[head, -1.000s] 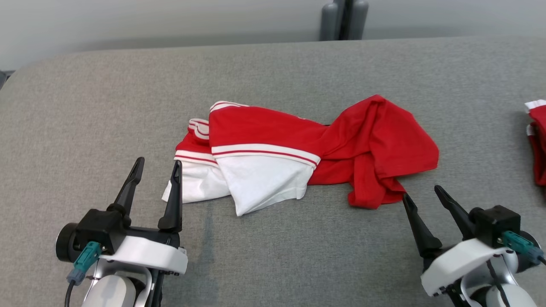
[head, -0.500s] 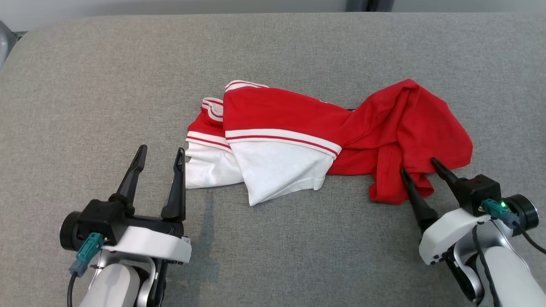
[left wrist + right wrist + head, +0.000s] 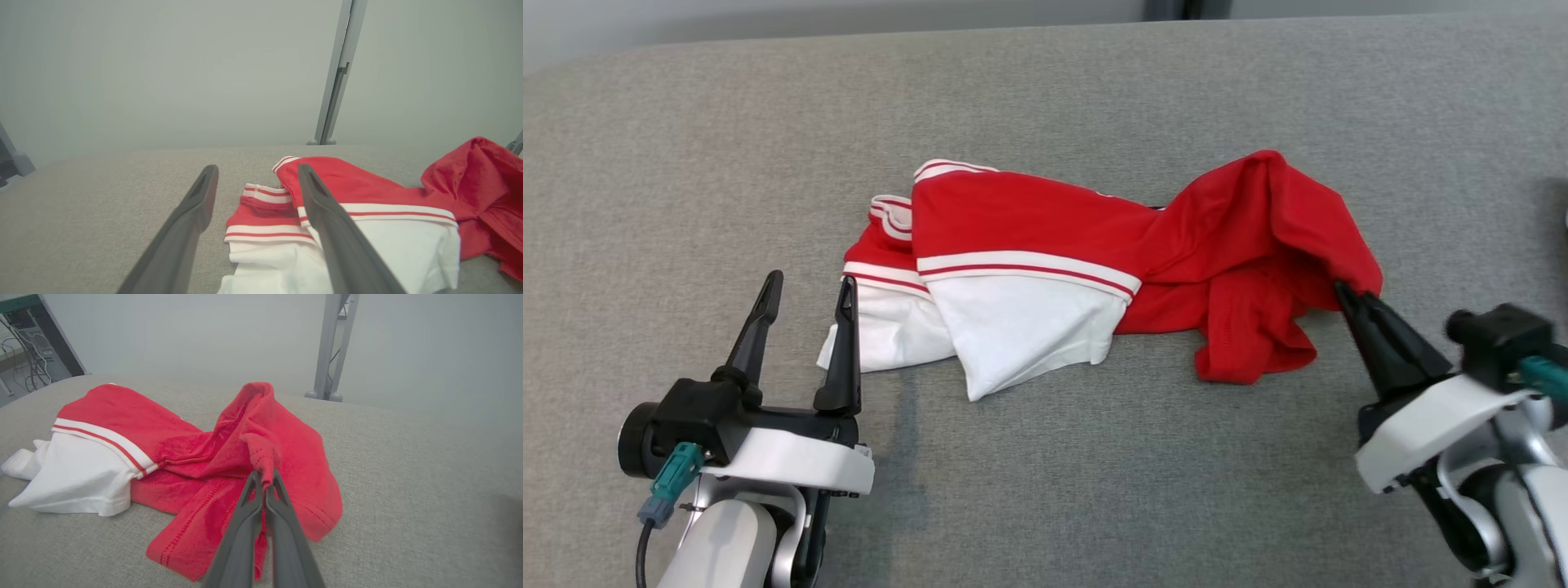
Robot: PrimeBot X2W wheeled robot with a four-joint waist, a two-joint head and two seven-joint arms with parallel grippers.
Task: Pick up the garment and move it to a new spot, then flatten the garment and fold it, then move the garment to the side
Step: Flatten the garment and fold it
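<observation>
Red garment (image 3: 1029, 220) pinched by right end effector (image 3: 1347, 292) — left end effector (image 3: 810, 282) agape.

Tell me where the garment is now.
Head view: the garment lies centred on the grey surface, red end pinched by the right hand, white end beside the left hand.

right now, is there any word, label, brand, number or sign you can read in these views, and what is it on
None: no text can be read in any view.
The garment shows plain red and white cloth with stripes, and no print or tag faces the cameras.
The left gripper and right gripper carry no legible marking.
The grey surface has no writing on it.
</observation>
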